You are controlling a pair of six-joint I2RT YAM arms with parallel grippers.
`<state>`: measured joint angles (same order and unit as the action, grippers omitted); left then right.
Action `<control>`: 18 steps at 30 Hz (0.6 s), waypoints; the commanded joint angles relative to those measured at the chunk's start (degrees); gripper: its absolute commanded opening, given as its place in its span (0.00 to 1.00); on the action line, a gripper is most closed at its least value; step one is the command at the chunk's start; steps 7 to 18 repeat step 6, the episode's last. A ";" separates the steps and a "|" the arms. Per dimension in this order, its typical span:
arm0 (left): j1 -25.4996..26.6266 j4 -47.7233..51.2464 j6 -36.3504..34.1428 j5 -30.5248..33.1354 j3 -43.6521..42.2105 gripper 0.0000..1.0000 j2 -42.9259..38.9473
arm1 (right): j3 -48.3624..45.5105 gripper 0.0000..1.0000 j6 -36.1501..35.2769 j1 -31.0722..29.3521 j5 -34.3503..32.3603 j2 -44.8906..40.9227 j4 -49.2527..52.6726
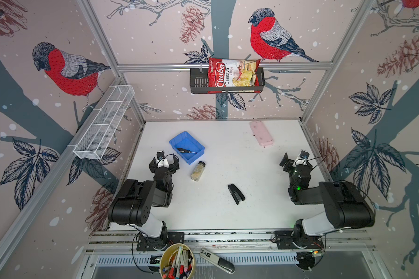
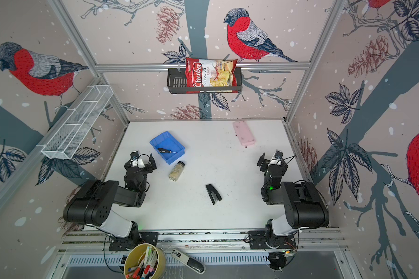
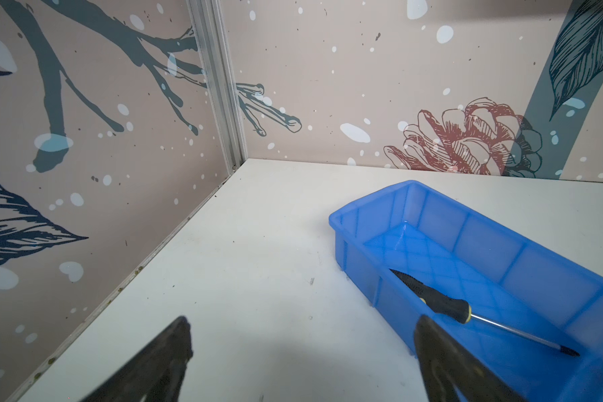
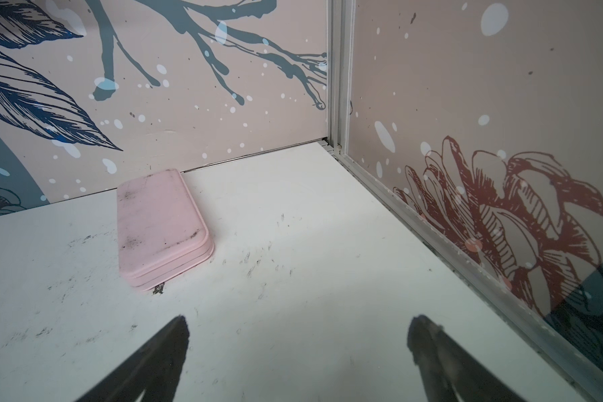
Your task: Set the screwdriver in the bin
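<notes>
Lying in shallow blue plastic bin [image 1: 184,140], black-handled silver-shaft screwdriver [image 1: 185,151]: prob light, stiff; grab at handle. L+R jaws spread, empty.

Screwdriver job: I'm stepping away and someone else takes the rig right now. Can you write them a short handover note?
Left tool: open, empty, above the table beside the bin.
Right tool: open, empty, on the far right side, away from the job's things.
Screwdriver: lying flat inside the bin, touched by neither tool.
Done: the screwdriver is in the bin.
Left: nothing of the task appears to remain; at most, park the arms.
</notes>
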<state>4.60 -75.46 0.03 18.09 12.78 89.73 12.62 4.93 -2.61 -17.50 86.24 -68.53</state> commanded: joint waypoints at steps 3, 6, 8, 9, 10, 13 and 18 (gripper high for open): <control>-0.03 -1.10 0.10 -0.33 0.23 0.98 0.09 | 0.23 1.00 0.96 -0.02 0.36 -0.20 -1.34; -0.03 -1.49 0.06 -0.24 0.06 0.98 0.00 | 0.22 1.00 0.96 -0.02 0.36 -0.20 -1.34; -0.03 -1.49 0.06 -0.24 0.06 0.98 0.00 | 0.22 1.00 0.96 -0.02 0.36 -0.20 -1.34; -0.03 -1.49 0.06 -0.24 0.06 0.98 0.00 | 0.22 1.00 0.96 -0.02 0.36 -0.20 -1.34; -0.03 -1.49 0.06 -0.24 0.06 0.98 0.00 | 0.22 1.00 0.96 -0.02 0.36 -0.20 -1.34; -0.03 -1.49 0.06 -0.24 0.06 0.98 0.00 | 0.22 1.00 0.96 -0.02 0.36 -0.20 -1.34; -0.03 -1.49 0.06 -0.24 0.06 0.98 0.00 | 0.22 1.00 0.96 -0.02 0.36 -0.20 -1.34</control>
